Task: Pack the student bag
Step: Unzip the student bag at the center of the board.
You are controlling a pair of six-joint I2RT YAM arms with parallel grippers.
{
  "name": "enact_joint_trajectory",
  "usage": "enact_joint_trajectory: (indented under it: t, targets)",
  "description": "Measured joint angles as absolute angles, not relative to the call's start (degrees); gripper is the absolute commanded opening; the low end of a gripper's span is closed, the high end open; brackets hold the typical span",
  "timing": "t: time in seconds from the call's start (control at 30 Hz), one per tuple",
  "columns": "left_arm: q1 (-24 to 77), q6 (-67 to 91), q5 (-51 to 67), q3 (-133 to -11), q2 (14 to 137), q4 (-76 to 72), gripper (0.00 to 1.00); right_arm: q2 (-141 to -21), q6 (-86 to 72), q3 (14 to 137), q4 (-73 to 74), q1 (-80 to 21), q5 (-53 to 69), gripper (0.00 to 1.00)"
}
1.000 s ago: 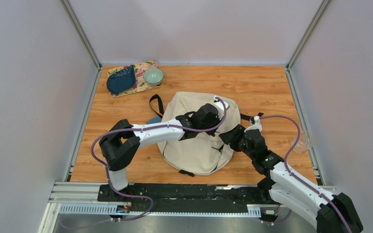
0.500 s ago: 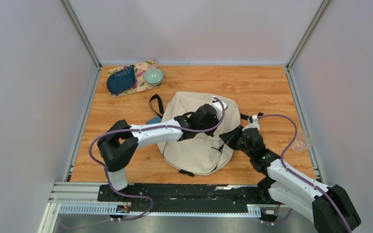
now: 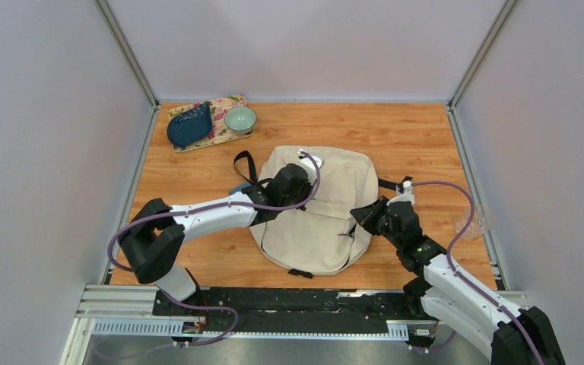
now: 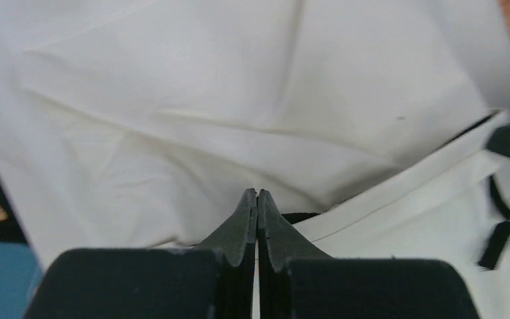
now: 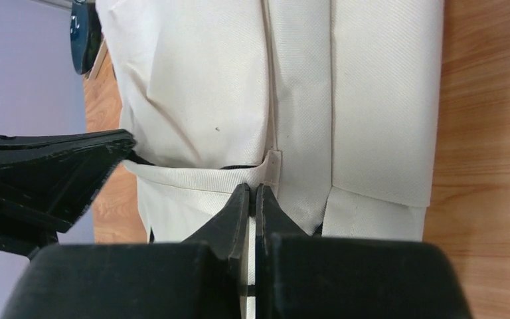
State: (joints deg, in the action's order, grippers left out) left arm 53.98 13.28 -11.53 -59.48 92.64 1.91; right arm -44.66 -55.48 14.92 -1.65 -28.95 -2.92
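Student bag (image 3: pixel 319 220) flat on table (image 3: pixel 426 137), interior out of sight.

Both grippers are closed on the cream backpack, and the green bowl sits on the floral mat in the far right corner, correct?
No. The top external view shows the green bowl on the floral mat in the far left corner, not the right. The rest holds: the left gripper and right gripper are both closed on the backpack.
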Motion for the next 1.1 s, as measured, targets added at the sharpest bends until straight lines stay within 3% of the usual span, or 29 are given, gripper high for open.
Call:
enact_joint_trajectory:
  t: [0.23, 0.4, 0.43, 0.5, 0.53, 0.63, 0.7, 0.87, 1.1]
  targets:
    - [42.7, 12.2, -15.0, -49.0, 83.8, 1.1, 0.00, -43.1, -54.2, 14.8, 0.7, -24.5, -0.6, 0.00]
    - [38.4, 14.3, -8.4, -41.1, 76.0, -2.9, 0.01, -41.9, -53.6, 14.8, 0.1, -22.9, 4.0, 0.00]
    - [37.9, 14.7, -7.3, -39.9, 74.5, -3.6, 0.16, -41.9, -53.3, 14.8, 0.0, -22.8, 4.6, 0.01]
    - [37.3, 15.2, -5.9, -38.2, 72.6, -4.3, 0.37, -42.0, -52.8, 14.8, -0.1, -22.6, 5.7, 0.13]
    - [36.9, 14.9, -7.6, -37.6, 71.9, -3.9, 0.52, -42.0, -52.1, 14.9, 0.4, -22.3, 5.3, 0.29]
    - [34.0, 14.9, -12.2, -36.2, 71.2, -1.9, 0.71, -41.7, -50.7, 14.9, 2.4, -21.0, 3.9, 0.49]
    - [32.7, 15.2, -14.7, -35.7, 71.1, -0.6, 0.75, -40.9, -49.6, 15.0, 4.3, -20.5, 2.9, 0.54]
    - [30.5, 17.2, -17.1, -34.5, 69.4, 1.7, 0.83, -37.9, -47.8, 17.2, 8.6, -20.4, 2.2, 0.55]
    - [18.3, 24.1, -11.6, -29.0, 68.5, 0.8, 0.84, -33.6, -47.2, 19.9, 11.7, -20.4, 2.2, 0.56]
